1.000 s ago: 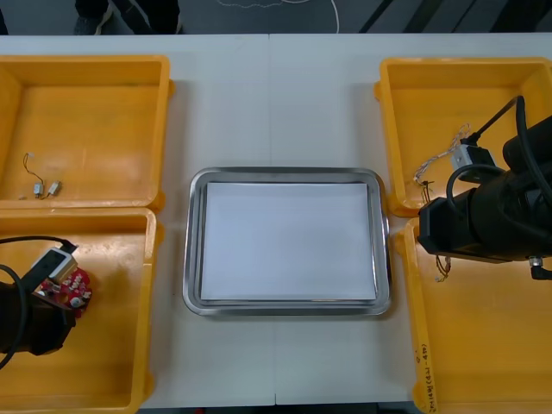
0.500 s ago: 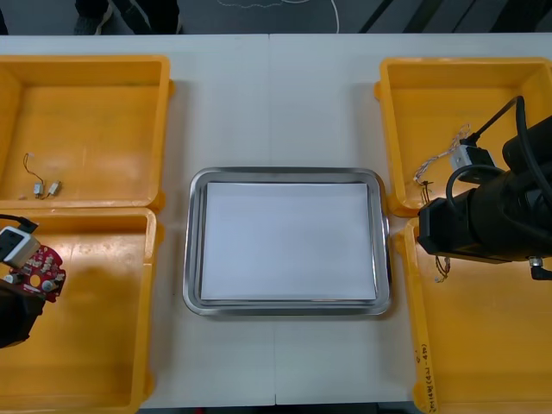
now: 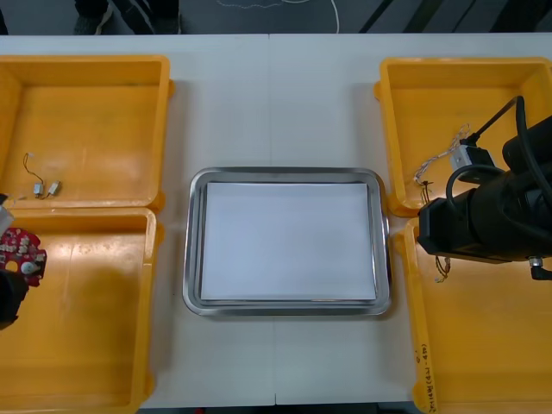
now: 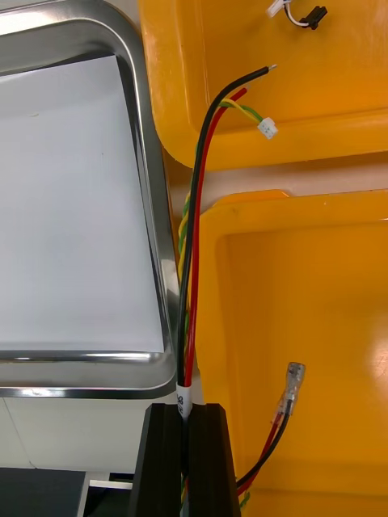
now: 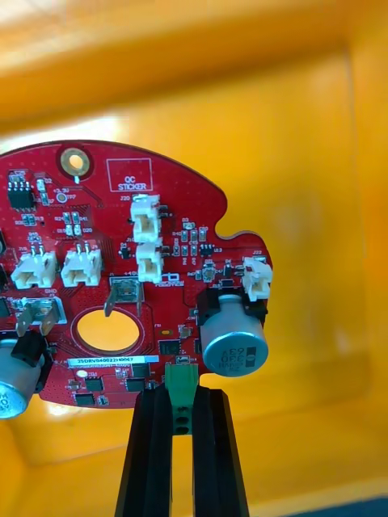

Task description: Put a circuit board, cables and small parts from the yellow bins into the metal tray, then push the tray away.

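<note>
step: carry things to the metal tray (image 3: 191,250) | left gripper (image 5: 182,397) — fingers pinch the red circuit board (image 5: 121,258), well left of the tray | right gripper (image 4: 192,414) — fingers pinch the cables (image 4: 196,242), just right of the tray | next, I think: bring both over the tray, let go

Bright overhead light; glare streaks on metal tray (image 4: 162,242) rim; shadows soft.

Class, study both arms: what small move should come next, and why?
Probably the left gripper should carry the board it grips toward the tray: the board hangs over the near left bin, and the tray's white inside is bare. The right gripper hangs beside the tray, shut on cables.
</note>
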